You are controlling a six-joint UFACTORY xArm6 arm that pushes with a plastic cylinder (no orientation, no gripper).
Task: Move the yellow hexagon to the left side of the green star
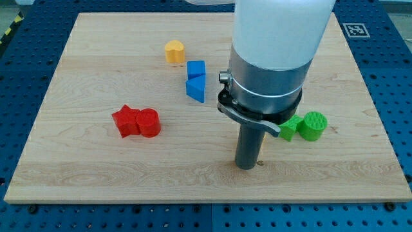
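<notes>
Though no brand name or readable writing shows anywhere, a black-and-white square marker (353, 29) sits on the blue perforated surface (393, 77) past the wooden board's (96, 167) top right corner. I have no hand or jaws that open; the arm ends in a dark rod, and my tip (246, 167) rests on bare wood toward the view's bottom, right of centre, holding nothing and touching a yellow block mostly hidden behind the rod. Just to its right, partly hidden behind the arm's body, is a green block (290, 127) whose shape I cannot make out fully, touching a green cylinder (313, 125) on its right. Another yellow block (174, 51), too small to tell its shape for certain, sits near the view's top, well apart from my tip and from the green pair. Below and right of it, a blue cube (196, 69) touches a blue triangular block (196, 89). At the view's left, a red star-like block (125, 121) touches a red cylinder (148, 122).
</notes>
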